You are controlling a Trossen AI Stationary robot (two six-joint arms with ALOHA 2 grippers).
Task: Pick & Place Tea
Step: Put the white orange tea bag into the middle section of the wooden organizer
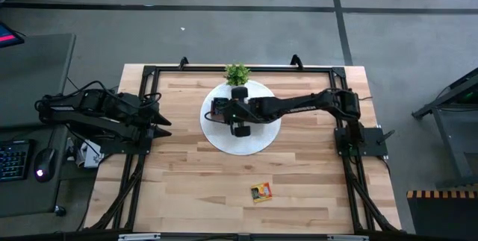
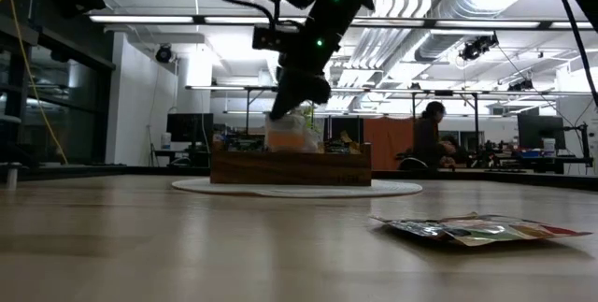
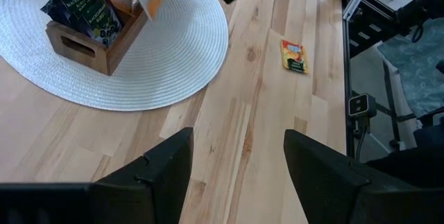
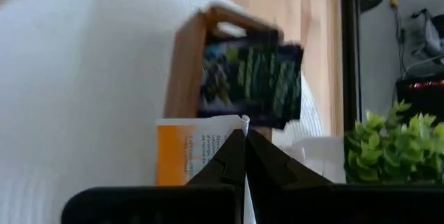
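The right gripper (image 4: 244,148) is pressed together, its two dark fingers meeting on the top edge of an orange-and-white tea sachet (image 4: 198,148), which it pinches directly above the wooden tray (image 2: 290,166). In the high view this gripper (image 1: 237,118) hangs over the tray at the middle of the round white mat (image 1: 265,138), just in front of the small potted plant (image 1: 237,73). The left wrist view shows dark sachets (image 3: 83,12) already standing in one compartment of the tray; from these views I cannot tell which compartment the held sachet is over.

The step in hand looks like the placing: the sachet is carried and poised over the tray, not yet let go. The next move calls for a short lowering into the compartment and then a release, keeping the sachet upright so it slots in beside the others.

One more sachet (image 1: 261,192), orange and yellow, lies flat on the bare table (image 1: 187,196), well apart from the mat, and would likely be next.

The left gripper (image 3: 236,175) waits spread and empty at the table's left side
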